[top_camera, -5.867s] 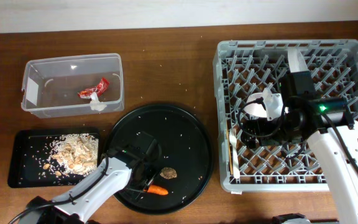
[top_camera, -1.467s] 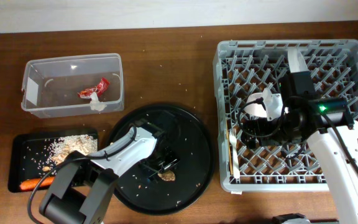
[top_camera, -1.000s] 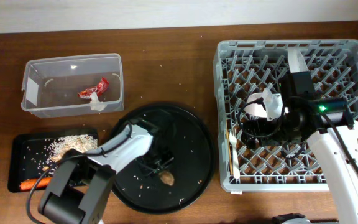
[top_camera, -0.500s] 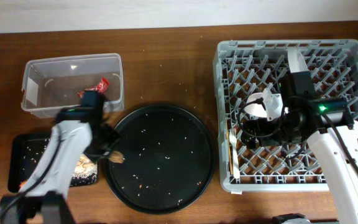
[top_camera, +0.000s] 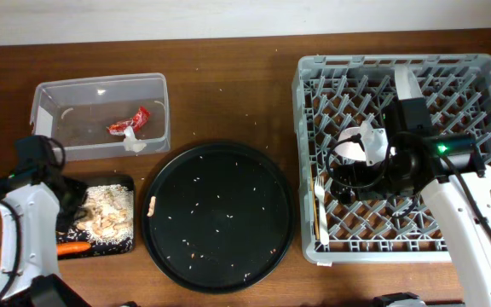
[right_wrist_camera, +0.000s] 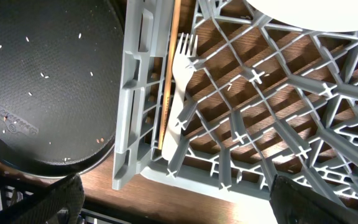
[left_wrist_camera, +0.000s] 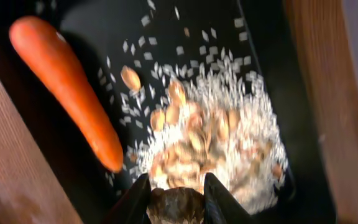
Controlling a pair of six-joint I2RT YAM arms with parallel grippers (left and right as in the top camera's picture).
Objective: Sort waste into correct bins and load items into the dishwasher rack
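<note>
My left gripper hovers over the shallow black tray, shut on the brown food lump. In the left wrist view the orange carrot and beige oat scraps lie in the tray under the gripper. The carrot and scraps also show overhead. The clear tub holds the red wrapper and white tissue. My right gripper is open and empty above the grey dishwasher rack. The white fork lies in the rack by its left wall.
The large round black tray sits between the bins and the rack, speckled with crumbs, with a small beige scrap at its left rim. A pale plate edge shows at the top of the right wrist view.
My left arm has swung left from the round tray to above the black tray, carrying the brown lump. The right arm has not moved.
</note>
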